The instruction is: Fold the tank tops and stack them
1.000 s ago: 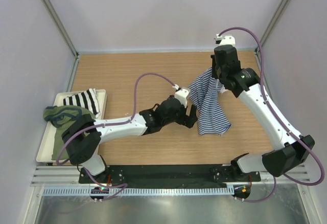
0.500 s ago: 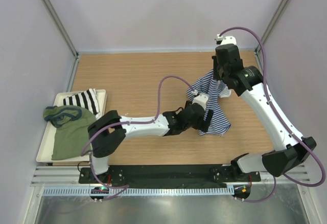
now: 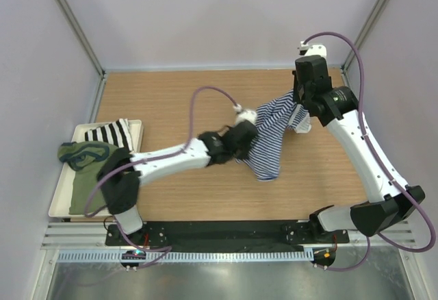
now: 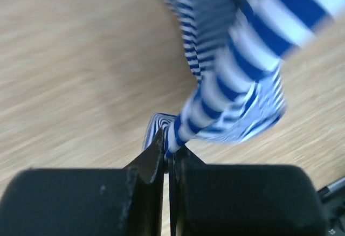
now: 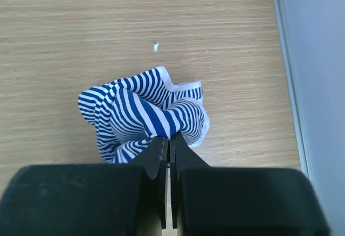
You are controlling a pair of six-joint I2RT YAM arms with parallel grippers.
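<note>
The navy-and-white striped tank top (image 3: 272,139) hangs bunched above the wooden table, stretched between both grippers. My left gripper (image 3: 248,144) is shut on one edge of it. In the left wrist view the fingertips (image 4: 170,141) pinch a fold of the striped cloth (image 4: 237,80). My right gripper (image 3: 300,111) is shut on the other end, and its wrist view shows the jaws (image 5: 170,139) closed on a crumpled striped fold (image 5: 140,106). The olive green tank top (image 3: 76,177) lies in the tray at the far left, partly hidden by my left arm.
A white tray (image 3: 60,194) sits at the table's left edge. It also holds a folded black-and-white striped cloth (image 3: 109,134). Grey walls close in the back and both sides. A small white speck (image 5: 156,46) lies on the wood.
My left gripper reached the striped top, shut on its edge and drew it left. The right gripper shifted slightly right and back, still holding.
</note>
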